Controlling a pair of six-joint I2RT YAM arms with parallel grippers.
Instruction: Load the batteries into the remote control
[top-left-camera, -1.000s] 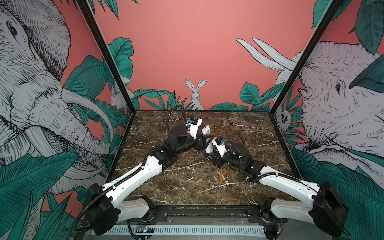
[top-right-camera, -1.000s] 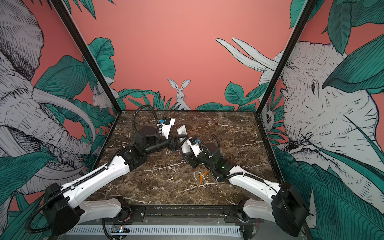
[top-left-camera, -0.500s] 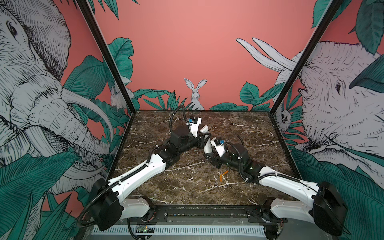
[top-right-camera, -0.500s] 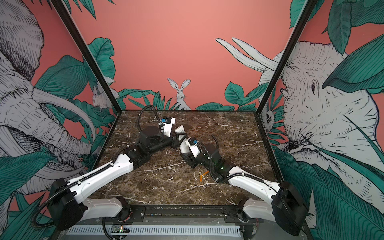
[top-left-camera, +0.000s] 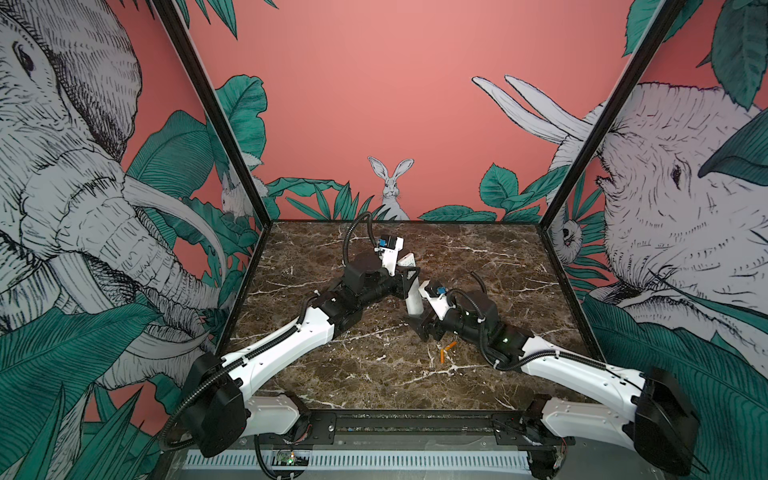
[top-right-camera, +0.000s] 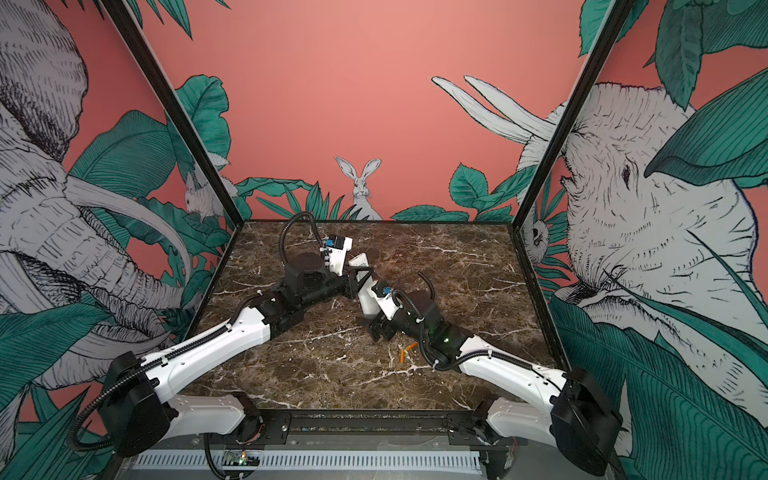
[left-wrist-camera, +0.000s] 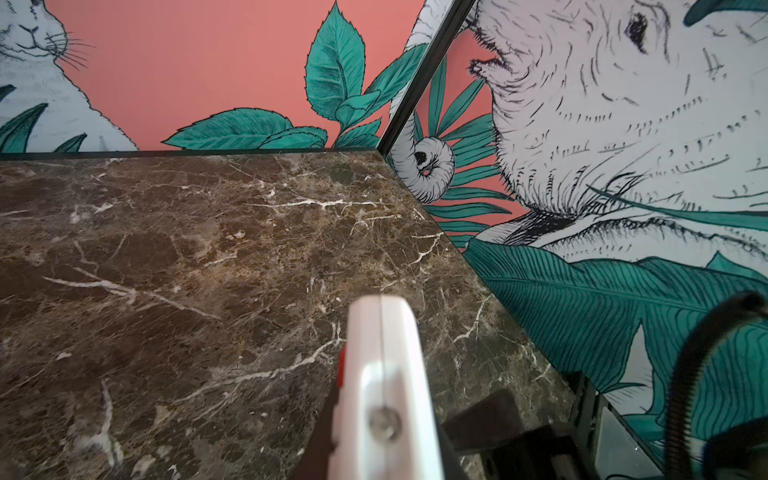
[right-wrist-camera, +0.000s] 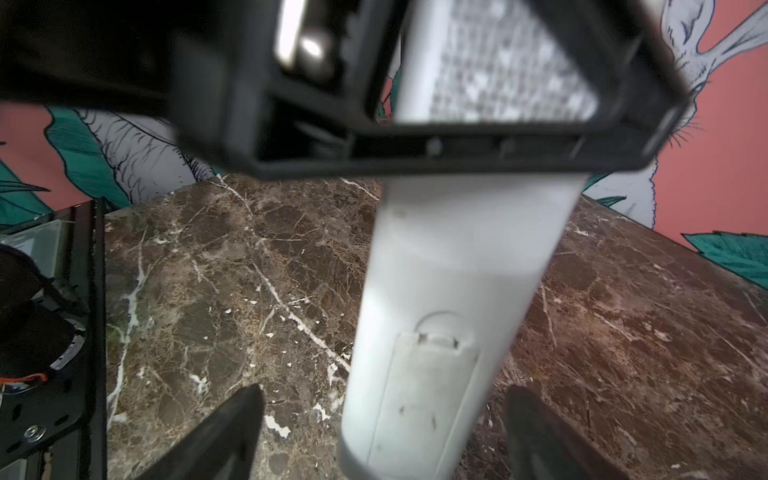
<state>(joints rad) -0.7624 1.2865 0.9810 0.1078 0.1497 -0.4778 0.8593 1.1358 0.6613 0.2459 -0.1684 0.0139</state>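
The white remote control (top-left-camera: 414, 301) (top-right-camera: 365, 301) stands tilted above the marble, plain back toward the right wrist camera. My left gripper (top-left-camera: 409, 277) (top-right-camera: 360, 277) is shut on its middle; in the left wrist view the remote's edge (left-wrist-camera: 386, 374) fills the gripper (left-wrist-camera: 384, 449). My right gripper (top-left-camera: 422, 328) (right-wrist-camera: 384, 419) is open, its fingers (right-wrist-camera: 232, 419) apart on either side of the remote's lower end (right-wrist-camera: 449, 270), where the battery cover (right-wrist-camera: 419, 395) sits shut. Two orange batteries (top-left-camera: 445, 352) (top-right-camera: 406, 352) lie on the table beside the right arm.
The brown marble table (top-left-camera: 332, 374) is walled by painted panels on three sides. A black rail (top-left-camera: 415, 424) runs along the front edge. The left gripper's black frame (right-wrist-camera: 415, 153) crosses the right wrist view close to the lens.
My left gripper closed on the remote's middle. My right gripper, which had been gripping the lower end, opened wide and let go.
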